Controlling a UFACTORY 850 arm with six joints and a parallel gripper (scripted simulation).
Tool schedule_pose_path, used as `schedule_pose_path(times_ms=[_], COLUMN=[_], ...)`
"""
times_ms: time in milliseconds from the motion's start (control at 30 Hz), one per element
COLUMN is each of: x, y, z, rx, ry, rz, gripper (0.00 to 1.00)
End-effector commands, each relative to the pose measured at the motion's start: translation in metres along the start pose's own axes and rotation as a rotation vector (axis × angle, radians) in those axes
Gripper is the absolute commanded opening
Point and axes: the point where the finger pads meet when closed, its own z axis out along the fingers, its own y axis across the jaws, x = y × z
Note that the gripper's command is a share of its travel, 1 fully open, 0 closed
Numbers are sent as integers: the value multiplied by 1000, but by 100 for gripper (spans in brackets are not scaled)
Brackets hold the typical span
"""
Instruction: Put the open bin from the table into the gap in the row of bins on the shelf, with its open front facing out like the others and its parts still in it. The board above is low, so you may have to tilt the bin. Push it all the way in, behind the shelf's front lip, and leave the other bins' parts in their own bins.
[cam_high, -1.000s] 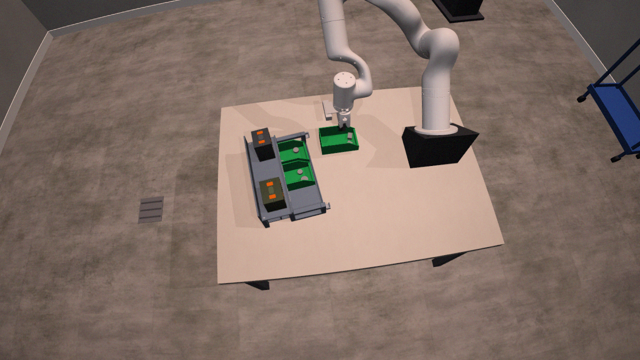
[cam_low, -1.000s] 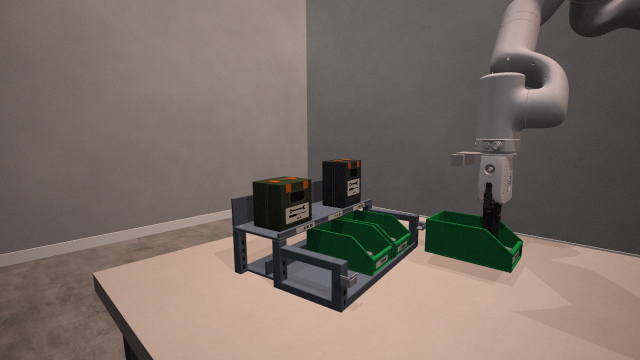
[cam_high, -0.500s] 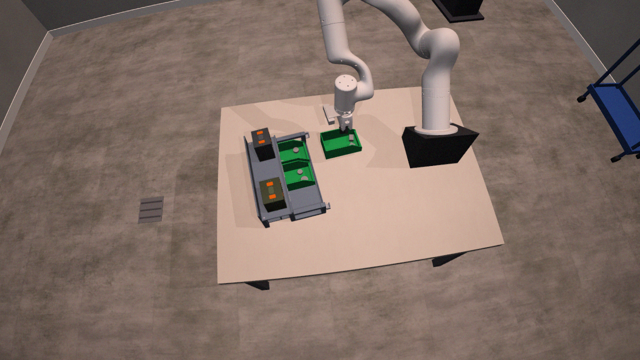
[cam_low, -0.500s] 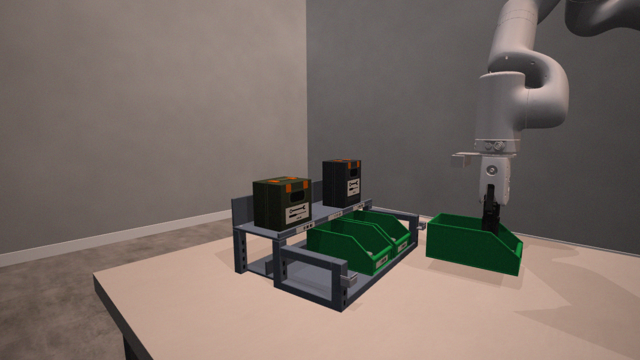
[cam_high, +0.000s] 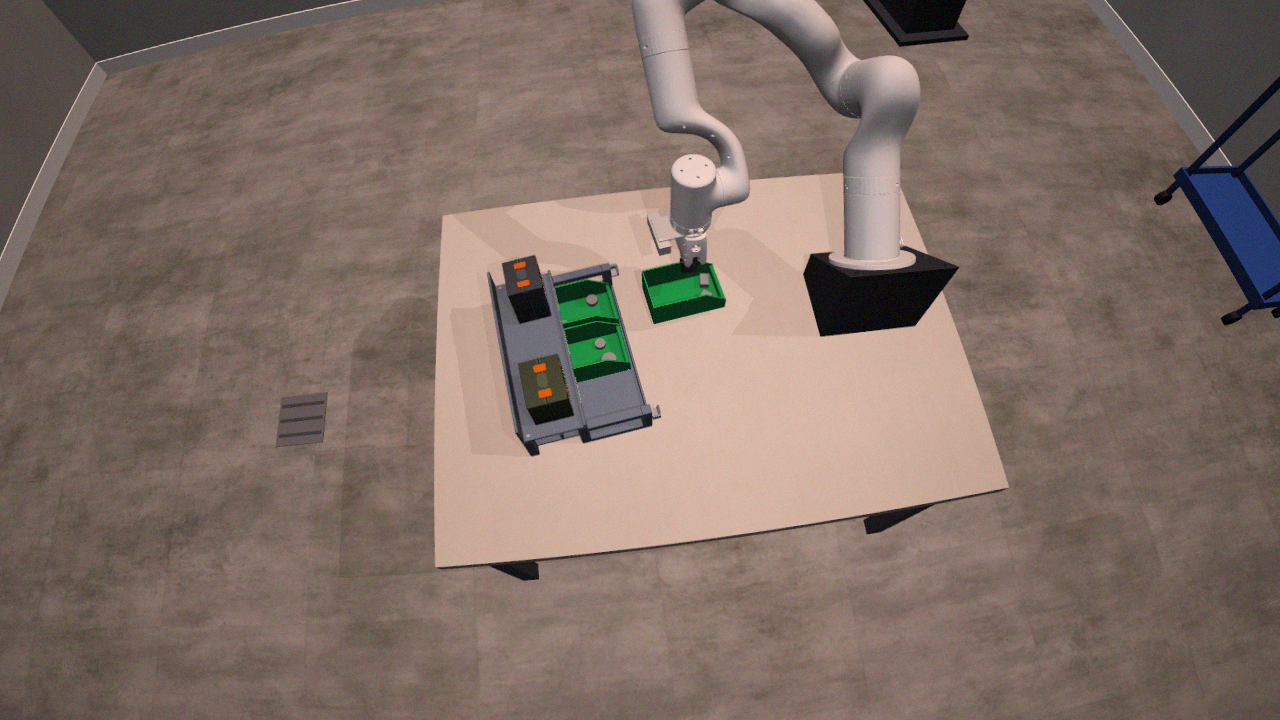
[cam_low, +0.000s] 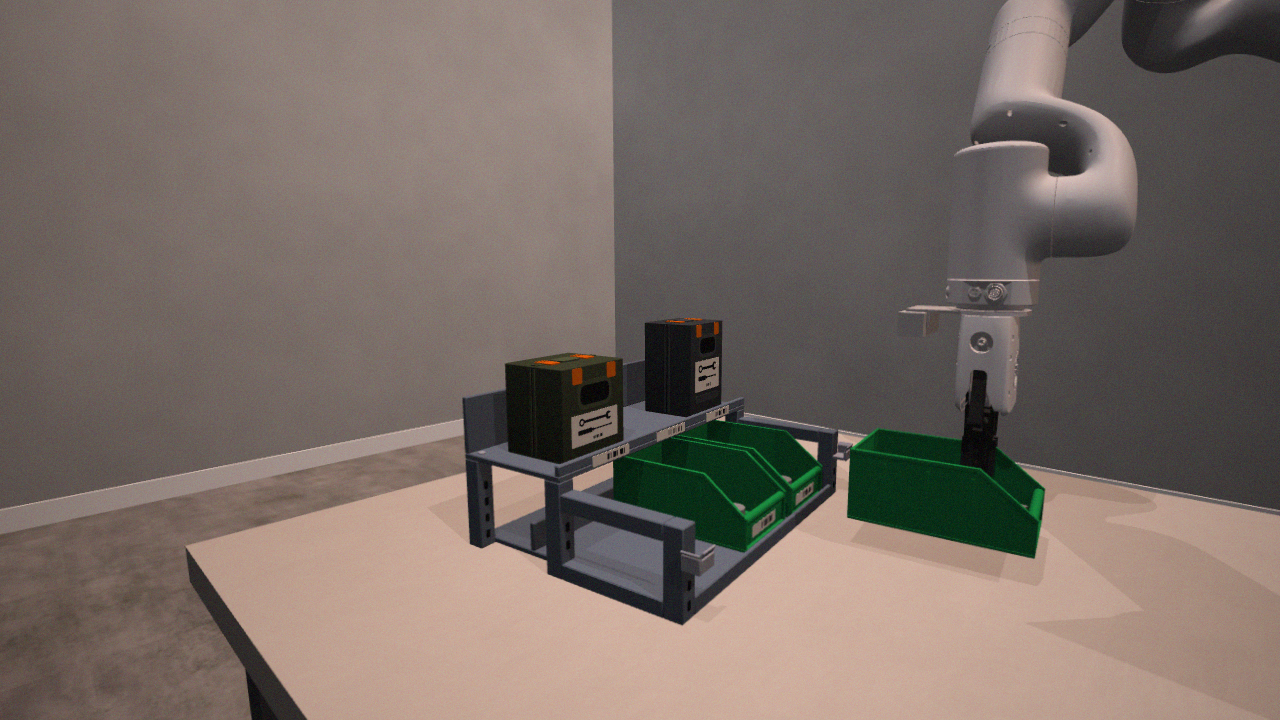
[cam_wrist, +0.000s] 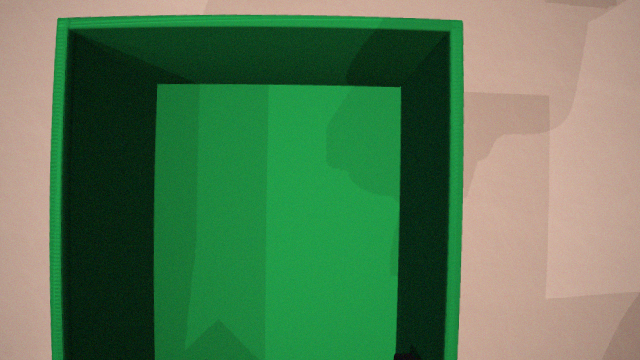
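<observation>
The open bin (cam_high: 662, 307) (cam_low: 939, 501) (cam_wrist: 456, 200) appears in the top view between the shelf (cam_high: 617, 404) (cam_low: 559, 528) and the arm's black base (cam_high: 872, 304), its low front turned away from the shelf. Small grey parts (cam_high: 704, 280) lie near that front. The hand (cam_high: 690, 265) (cam_low: 981, 454) (cam_wrist: 407, 356) is closed narrowly on its side wall. Two other green bins stand side by side on the shelf, with the gap beside them.

The exterior view shows the held bin just above the surface (cam_high: 769, 429) (cam_low: 805, 644) (cam_wrist: 505, 240), its shadow beneath, apart from the shelf.

The wrist view looks into its back portion; only a dark bit of the hand shows at the lower edge.

Green bin (cam_high: 687, 309) (cam_low: 935, 497) (cam_wrist: 260, 23), roughly level, aloft (just barely)
</observation>
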Motion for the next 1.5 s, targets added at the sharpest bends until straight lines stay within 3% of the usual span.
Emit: schedule_pose_path(times_ms=[0,1467], x=[1,2], y=[-1,-34], z=[0,0], rx=[0,0], ry=[1,1], rz=[1,1], gripper=[0,0])
